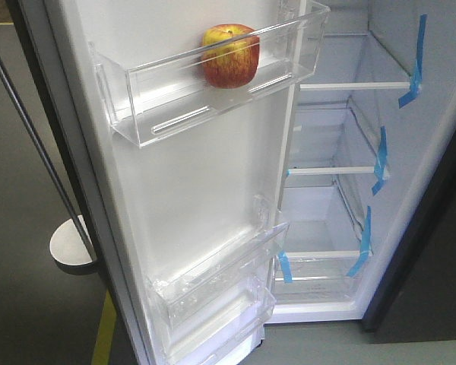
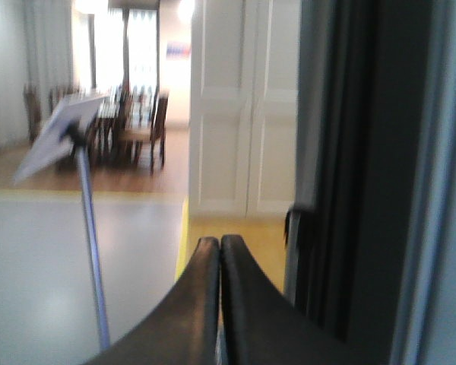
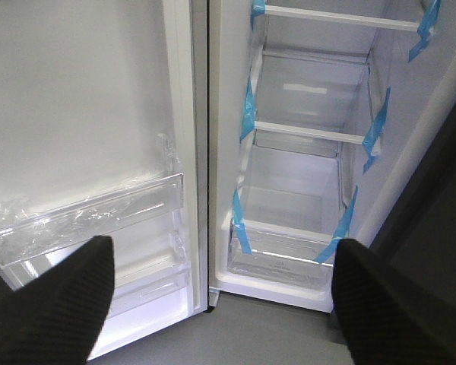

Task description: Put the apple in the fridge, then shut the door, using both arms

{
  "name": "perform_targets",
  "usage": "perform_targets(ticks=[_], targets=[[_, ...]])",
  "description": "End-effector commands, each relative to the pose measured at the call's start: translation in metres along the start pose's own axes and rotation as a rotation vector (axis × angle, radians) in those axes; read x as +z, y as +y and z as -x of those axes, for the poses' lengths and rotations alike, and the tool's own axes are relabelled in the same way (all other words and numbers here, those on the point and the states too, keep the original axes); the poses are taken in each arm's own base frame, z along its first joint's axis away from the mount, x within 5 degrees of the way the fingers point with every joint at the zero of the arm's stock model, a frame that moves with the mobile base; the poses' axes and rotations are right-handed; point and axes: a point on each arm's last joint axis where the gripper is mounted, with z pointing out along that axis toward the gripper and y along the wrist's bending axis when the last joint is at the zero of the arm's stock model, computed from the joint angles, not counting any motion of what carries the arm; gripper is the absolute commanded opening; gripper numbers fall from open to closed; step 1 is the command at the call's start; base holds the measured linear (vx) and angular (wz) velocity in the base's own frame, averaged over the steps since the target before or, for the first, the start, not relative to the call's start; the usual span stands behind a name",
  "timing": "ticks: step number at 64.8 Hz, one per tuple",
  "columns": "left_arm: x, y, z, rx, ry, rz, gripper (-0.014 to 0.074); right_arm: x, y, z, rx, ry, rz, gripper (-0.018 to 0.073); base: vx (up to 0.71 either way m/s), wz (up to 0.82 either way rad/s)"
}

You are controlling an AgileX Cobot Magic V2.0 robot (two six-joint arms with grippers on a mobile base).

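Probably stiff and free-swinging, the door wants a push near its free edge; left gripper together, right gripper apart.

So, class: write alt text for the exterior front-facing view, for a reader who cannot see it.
An apple sits in the top clear bin of the open door. To its right, the fridge shows its white inside, with shelves marked by blue tape.
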Motion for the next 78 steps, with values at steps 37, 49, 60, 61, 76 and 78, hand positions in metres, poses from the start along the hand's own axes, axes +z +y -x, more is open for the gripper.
perform_targets(ticks=[37,49,60,61,76,78], targets=[[0.059,-0.005,0.013,-0.01,0.132,0.01,0.0002,-0.004,-0.001,0.012,-0.005,-0.083,-0.01,0.0561,0.0,0.0],[0.06,-0.005,0.014,-0.005,0.126,0.009,0.0121,-0.004,-0.001,0.012,-0.005,-0.083,-0.01,0.0561,0.0,0.0],[0.06,-0.005,0.017,0.034,0.124,0.008,0.0398,-0.004,-0.001,0.012,-0.005,-0.083,-0.01,0.0561,0.0,0.0],[0.06,-0.005,0.017,0.036,0.124,0.008,0.044,-0.004,-0.001,0.012,-0.005,-0.083,-0.01,0.0561,0.0,0.0],[0.06,-0.007,0.019,-0.002,0.098,-0.004,0.0732,-0.004,-0.001,0.012,-0.005,-0.083,-0.01,0.0561,0.0,0.0],[0.061,-0.007,0.02,-0.011,0.088,-0.008,0.0729,-0.004,-0.001,0.012,-0.005,-0.083,-0.01,0.0561,0.0,0.0]])
